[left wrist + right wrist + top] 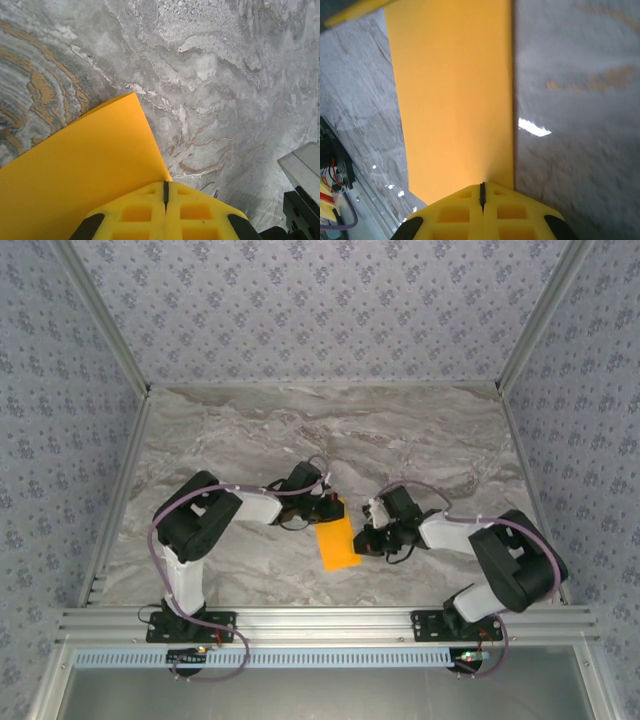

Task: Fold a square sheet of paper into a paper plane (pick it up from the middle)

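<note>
The orange paper [337, 545] is lying on the grey marble table [250, 430]. It is sitting about halfway across and closer to the near edge. From above it is looking like a long, narrow shape, with its short ends pointing far and near. It is lying right between the two arms.

The left claw [327, 507] is reaching in from the left and hanging over the far end of the paper. In the left wrist view its yellow fingers [150, 197] are pressing together, with just a thin dark line showing between them. The paper [85, 165] is spreading out on one side of the fingers. Its edge is running right up to the tips. I cannot tell if this claw is pinching any paper or only touching it.

The right claw [363, 540] is coming in from the right and sitting at the right edge of the paper. In the right wrist view its yellow fingers [465, 200] are pressing together too. The paper [455, 100] is stretching away from the tips like a long strip, with bare table showing on both sides. Here too I cannot tell if any paper is being pinched.

Walls [320, 310] with little flowers are standing around the table. A silver rail [330, 620] is running along the near edge.
</note>
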Controlling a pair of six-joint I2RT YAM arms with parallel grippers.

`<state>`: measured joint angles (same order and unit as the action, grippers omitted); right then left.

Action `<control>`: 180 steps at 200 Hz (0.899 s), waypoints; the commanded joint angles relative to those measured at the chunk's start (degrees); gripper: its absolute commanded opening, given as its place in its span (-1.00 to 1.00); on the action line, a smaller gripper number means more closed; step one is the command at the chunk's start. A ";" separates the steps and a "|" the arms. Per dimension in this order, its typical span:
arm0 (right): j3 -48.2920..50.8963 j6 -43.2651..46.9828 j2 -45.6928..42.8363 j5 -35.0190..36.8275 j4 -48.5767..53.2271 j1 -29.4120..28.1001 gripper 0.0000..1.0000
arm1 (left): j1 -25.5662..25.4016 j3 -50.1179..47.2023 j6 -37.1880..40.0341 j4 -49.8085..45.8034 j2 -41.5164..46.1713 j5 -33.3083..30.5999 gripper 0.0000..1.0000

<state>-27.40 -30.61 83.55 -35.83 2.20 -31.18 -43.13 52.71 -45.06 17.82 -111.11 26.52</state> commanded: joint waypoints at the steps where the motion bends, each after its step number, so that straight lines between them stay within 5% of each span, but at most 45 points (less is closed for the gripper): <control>1: 4.24 -1.52 -2.05 0.56 10.30 -0.80 -1.00 | 0.73 -4.67 0.64 -9.35 -3.71 -6.11 -1.00; 56: -3.51 -0.33 -11.05 3.84 15.56 -0.86 -1.00 | 0.72 -4.18 0.70 -9.04 -3.59 -5.69 -1.00; 120: -13.81 0.40 4.19 2.61 7.10 -2.53 -1.00 | 0.62 -3.58 0.41 -9.17 -3.41 -5.43 -1.00; 180: -5.48 -0.45 4.57 3.65 6.67 -2.19 -1.00 | 0.61 -3.28 0.84 -9.94 -3.15 -5.74 -1.00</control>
<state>-37.76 -30.98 89.67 -32.77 7.86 -33.41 -43.13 51.86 -45.28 19.70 -111.04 26.55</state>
